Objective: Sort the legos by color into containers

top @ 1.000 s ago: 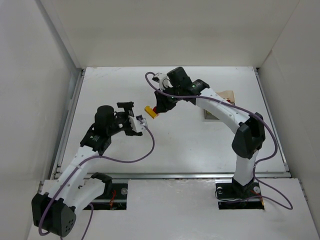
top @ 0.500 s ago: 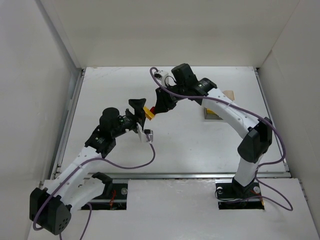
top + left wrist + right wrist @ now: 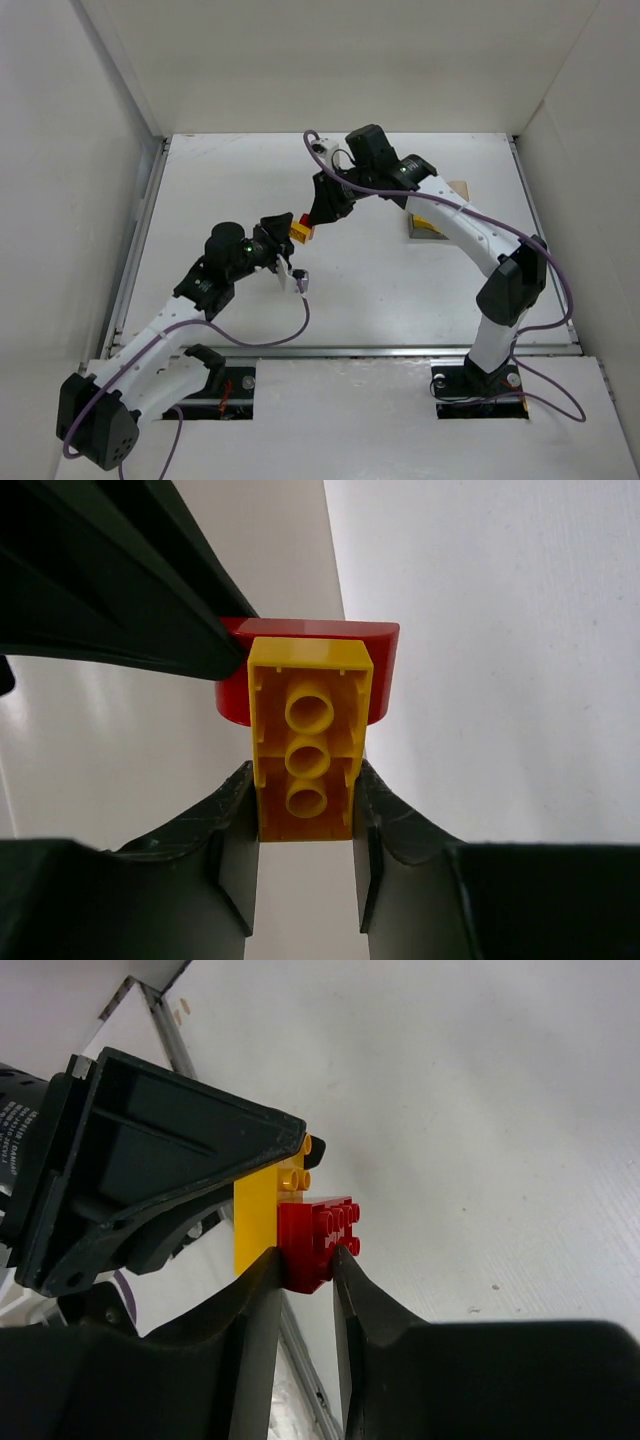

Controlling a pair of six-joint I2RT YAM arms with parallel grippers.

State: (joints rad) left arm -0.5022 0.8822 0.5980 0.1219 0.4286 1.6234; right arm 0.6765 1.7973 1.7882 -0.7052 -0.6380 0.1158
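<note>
— Above the table's (image 3: 380,290) middle, what is held?
— A lego clump (image 3: 301,229), between both grippers. The left gripper (image 3: 305,780) pinches its yellow brick (image 3: 305,740); the right gripper (image 3: 305,1260) pinches its red brick (image 3: 318,1230).
— And the containers (image 3: 457,187)?
— Well apart at the right, partly behind the right arm (image 3: 470,235).

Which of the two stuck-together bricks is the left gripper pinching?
The yellow brick: the left gripper clamps its sides, while the right gripper pinches the red brick joined to it.

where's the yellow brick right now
In the top view the yellow brick is near mid-table, just left of centre, clamped in the left gripper and joined to the red brick that the right gripper holds.
</note>
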